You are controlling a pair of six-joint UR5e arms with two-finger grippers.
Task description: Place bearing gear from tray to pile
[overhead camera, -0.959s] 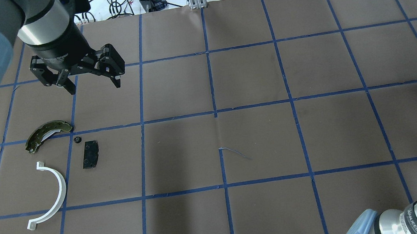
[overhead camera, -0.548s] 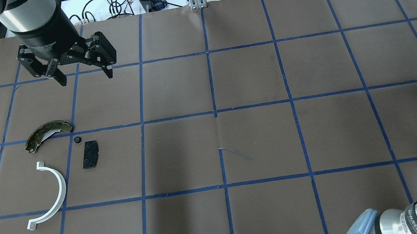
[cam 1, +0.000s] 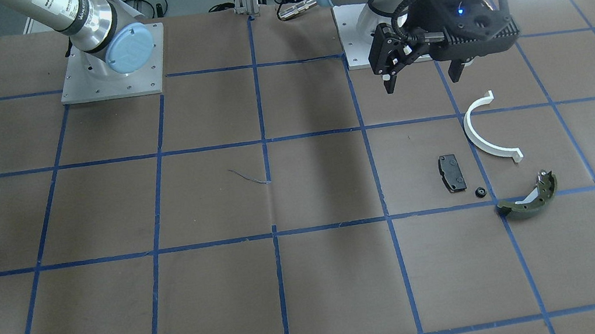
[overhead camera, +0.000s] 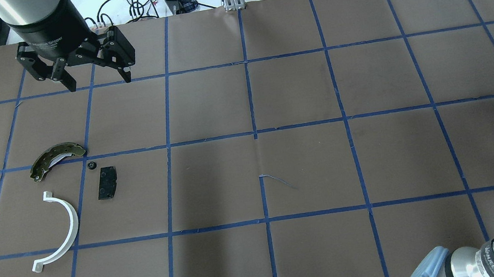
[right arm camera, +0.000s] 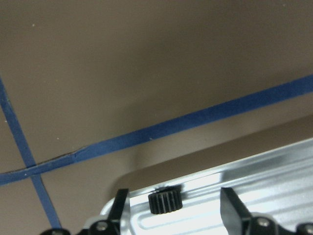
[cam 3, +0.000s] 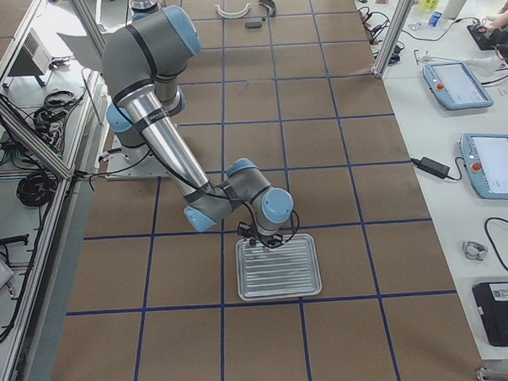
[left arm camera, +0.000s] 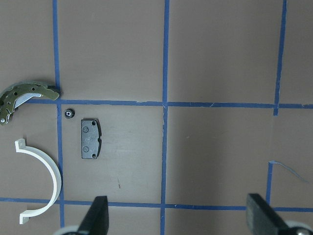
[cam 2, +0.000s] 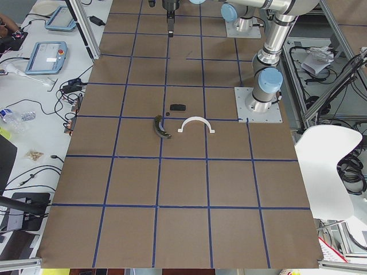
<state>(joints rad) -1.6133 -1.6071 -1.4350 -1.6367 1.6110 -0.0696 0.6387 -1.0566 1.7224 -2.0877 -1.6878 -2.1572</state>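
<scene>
Your table (overhead camera: 297, 91) is covered in brown paper crossed by a blue tape grid. On the robot's left side lies the pile (cam 1: 451, 172): an olive-green brake shoe (overhead camera: 47, 159), a white half-ring (overhead camera: 72, 219) and a black pad (overhead camera: 107, 183). They lie apart from each other, with a small black gear (overhead camera: 91, 165) just beside the pad's far corner. The left gripper (overhead camera: 100, 84) hangs above the table beyond the pile, jaws spread wide and holding nothing. At the other end you'll find the right gripper (right arm camera: 174, 195) low over a corner of the metal tray (cam 3: 275, 278). Its jaws are open, and the bearing gear (right arm camera: 165, 201) sits in the tray between them. It looks clear of both fingers, though the close view is too cropped for you to be sure.
</scene>
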